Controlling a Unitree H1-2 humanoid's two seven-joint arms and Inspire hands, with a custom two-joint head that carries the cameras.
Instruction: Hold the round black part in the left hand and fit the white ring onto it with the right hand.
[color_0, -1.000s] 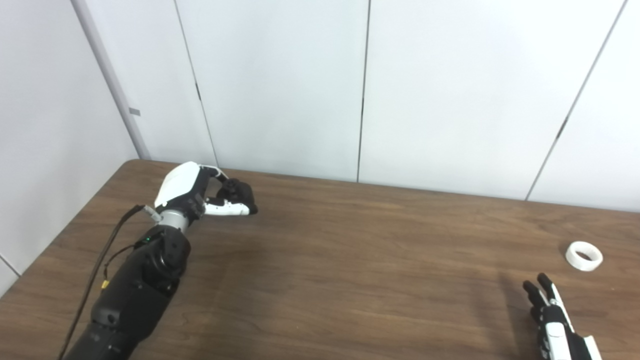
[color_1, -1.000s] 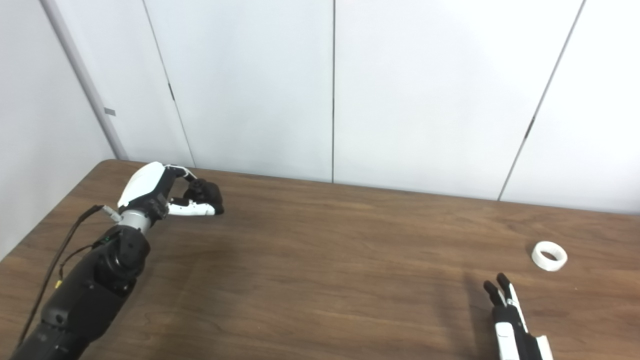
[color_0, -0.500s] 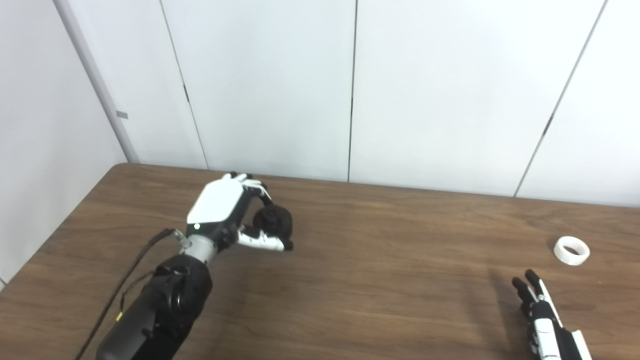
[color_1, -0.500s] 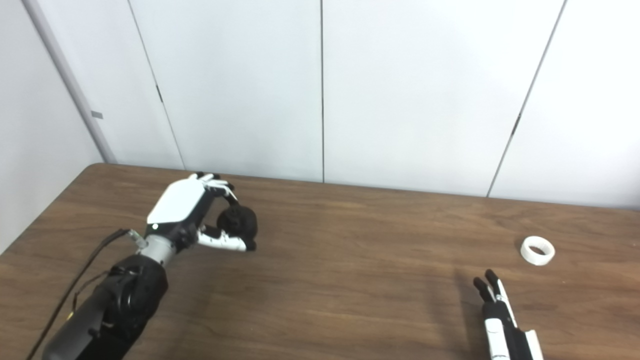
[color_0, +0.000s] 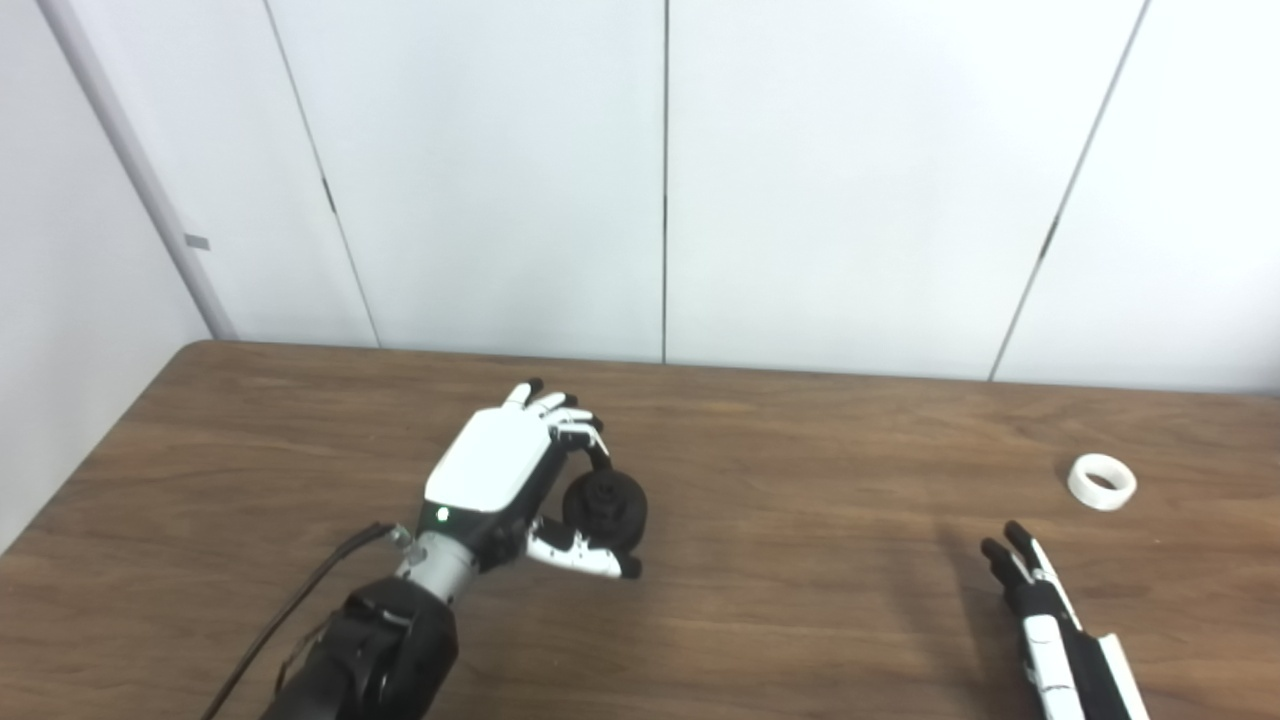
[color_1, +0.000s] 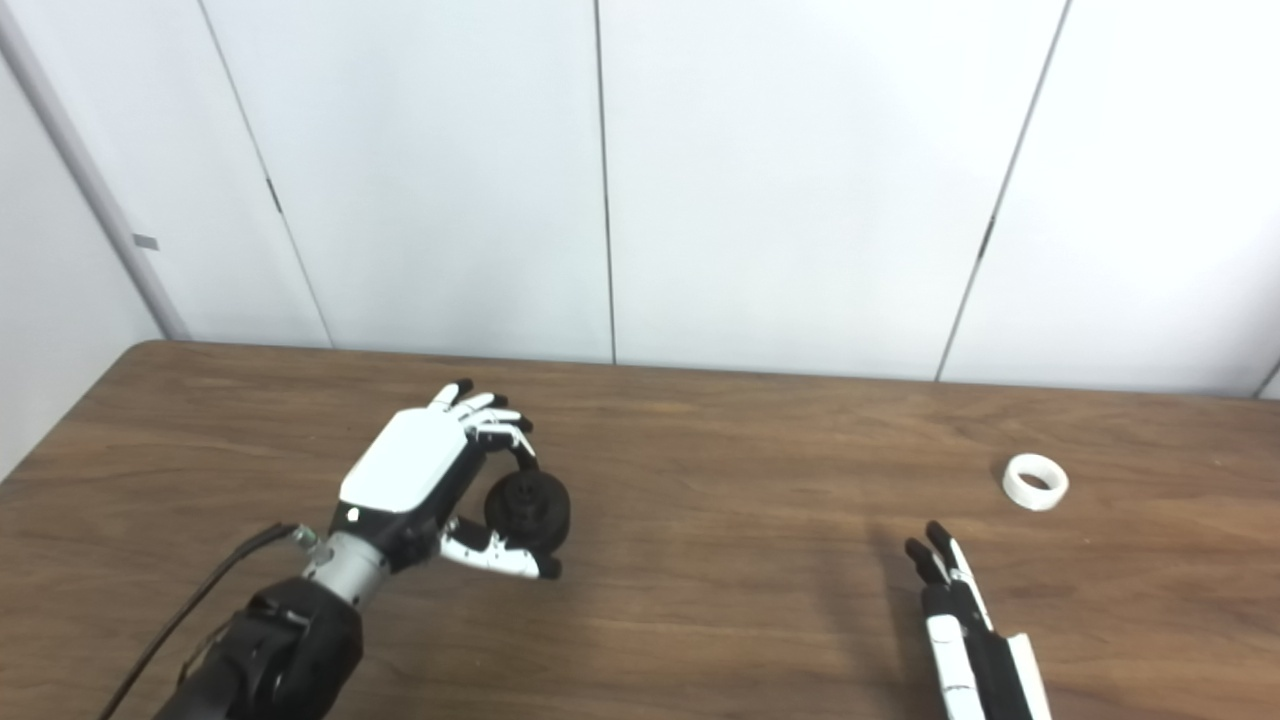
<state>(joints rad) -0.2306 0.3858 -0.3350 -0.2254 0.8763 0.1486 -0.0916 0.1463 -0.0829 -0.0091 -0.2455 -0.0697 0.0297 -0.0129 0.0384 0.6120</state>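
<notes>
The left robot hand has the round black part pinched between its curled fingers and its thumb, held just above the brown wooden table; the part's flat face is turned up, with a small hub sticking out of its middle; the white back of that robot hand faces up, and a black cable trails off the wrist toward the near edge of the table. The white ring lies flat on the table, way over on the right, well apart from the black part; nothing is touching it. The right robot hand sits low at the near right edge of the table, fingers stretched out straight and holding nothing; it's near the ring but not at it, the ring lying farther back toward the white wall panels.
</notes>
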